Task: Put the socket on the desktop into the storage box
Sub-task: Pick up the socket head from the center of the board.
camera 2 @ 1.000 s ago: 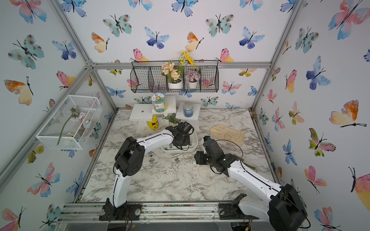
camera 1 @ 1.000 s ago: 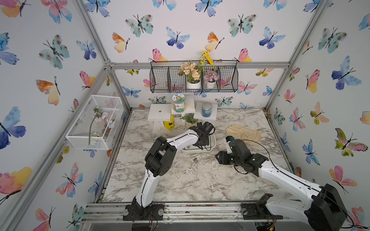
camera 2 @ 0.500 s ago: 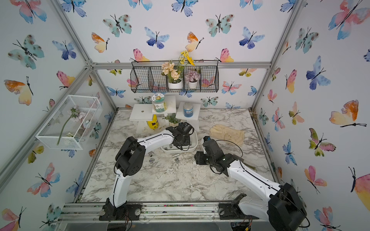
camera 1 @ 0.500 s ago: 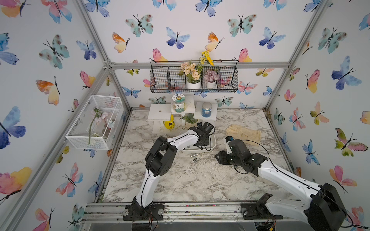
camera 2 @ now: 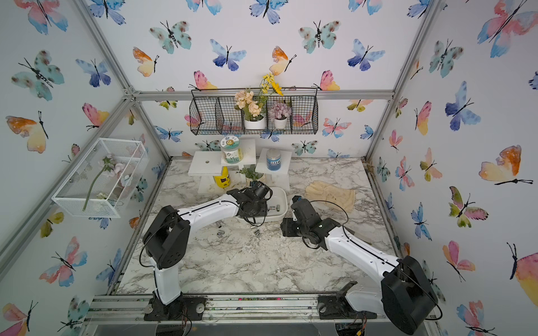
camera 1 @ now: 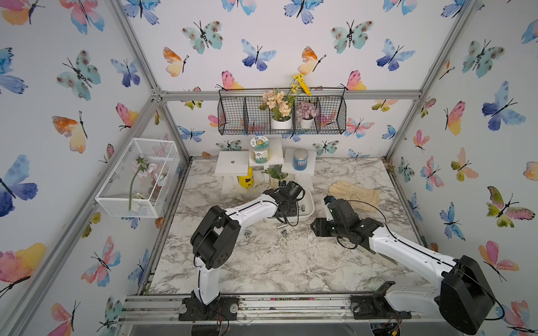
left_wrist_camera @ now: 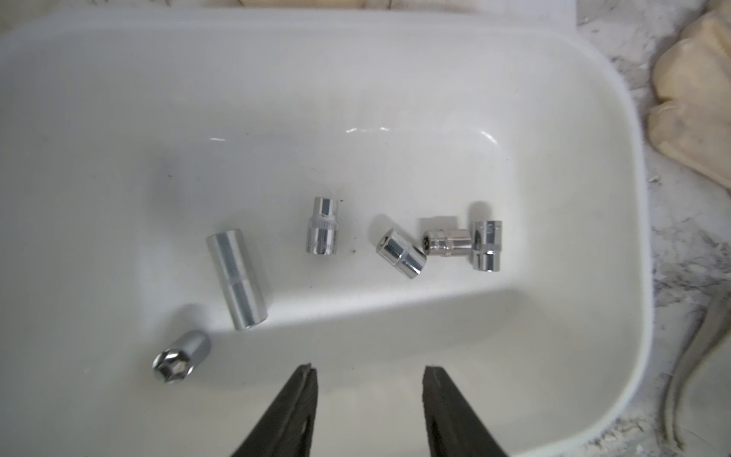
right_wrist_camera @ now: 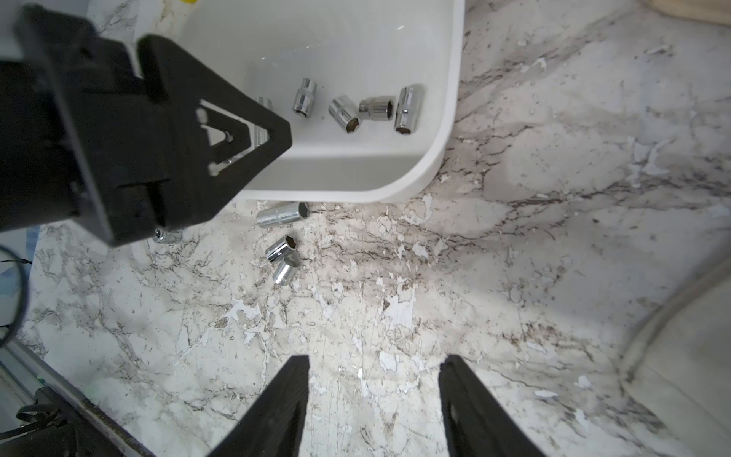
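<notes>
Left wrist view: the left claw [left_wrist_camera: 370, 374] has its two black fingers apart with nothing between them, poised over the near wall of the storage box [left_wrist_camera: 617, 118]. Six chrome sockets lie on the box floor. A long socket [left_wrist_camera: 236, 281] lies on its side, and a hex-mouthed socket [left_wrist_camera: 180, 358] lies just beside its end. A short socket [left_wrist_camera: 322, 231] is near the middle, and a cluster of three [left_wrist_camera: 447, 241] lies close together toward the rounded corner. A pale glove [left_wrist_camera: 696, 110] lies on the counter [left_wrist_camera: 692, 257] beyond the box.

Right wrist view: the right claw [right_wrist_camera: 375, 362] is likewise spread and empty, above bare, scuffed counter. Ahead of it, more sockets lie outside the box. A tube socket [right_wrist_camera: 283, 213] is just beside the box's outer wall, and a pair of sockets [right_wrist_camera: 281, 248] touch each other a little nearer. One half-hidden socket [right_wrist_camera: 166, 236] sits under the left claw's black body. Four of the sockets inside the box show along its wall.

Both top views show the box toward the back middle of the counter, in front of small white stands [camera 1: 232, 167]. The left arm reaches over the box, and its wrist hides the fingers. The right claw sits low near the box's front corner, with the glove behind that arm. In a top view, the loose sockets [camera 1: 283, 232] lie just in front of the box. A lone socket [camera 1: 247, 232] lies further over, near the left arm.
</notes>
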Robot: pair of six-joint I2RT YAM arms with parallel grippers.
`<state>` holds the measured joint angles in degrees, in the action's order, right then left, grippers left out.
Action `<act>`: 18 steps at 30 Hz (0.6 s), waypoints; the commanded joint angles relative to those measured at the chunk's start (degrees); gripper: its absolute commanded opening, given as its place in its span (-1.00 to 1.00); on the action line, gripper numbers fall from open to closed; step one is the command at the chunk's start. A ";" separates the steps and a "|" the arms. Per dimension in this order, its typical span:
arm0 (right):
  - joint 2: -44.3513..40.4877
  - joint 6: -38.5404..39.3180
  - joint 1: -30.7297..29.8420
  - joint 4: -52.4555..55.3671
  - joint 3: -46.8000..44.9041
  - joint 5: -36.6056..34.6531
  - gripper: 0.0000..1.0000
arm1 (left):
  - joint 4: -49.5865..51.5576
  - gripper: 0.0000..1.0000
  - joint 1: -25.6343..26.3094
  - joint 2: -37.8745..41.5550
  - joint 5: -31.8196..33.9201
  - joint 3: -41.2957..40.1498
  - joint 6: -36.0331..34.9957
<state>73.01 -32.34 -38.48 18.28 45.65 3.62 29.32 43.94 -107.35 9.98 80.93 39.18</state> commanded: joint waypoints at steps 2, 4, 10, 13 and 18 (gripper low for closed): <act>2.22 1.83 0.16 0.53 2.79 2.32 0.18 | -0.41 0.06 -0.20 7.56 3.27 -4.09 -0.32; 3.78 2.18 -0.22 0.26 3.83 2.93 0.18 | -0.46 0.08 -0.12 10.70 3.76 -6.72 -0.01; 7.68 2.29 -1.72 -1.05 6.65 4.22 0.24 | -0.30 0.34 -1.03 20.61 5.40 -16.15 2.18; 8.84 2.28 -2.39 -2.58 7.62 5.60 0.26 | -0.26 0.44 -1.97 25.58 5.40 -20.89 3.43; 12.58 2.72 -4.75 -1.95 10.78 5.05 0.27 | 1.06 0.45 -3.63 31.40 5.15 -27.20 4.76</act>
<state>83.79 -30.37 -42.00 17.02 54.15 7.60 28.77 41.21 -78.50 13.32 56.14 42.59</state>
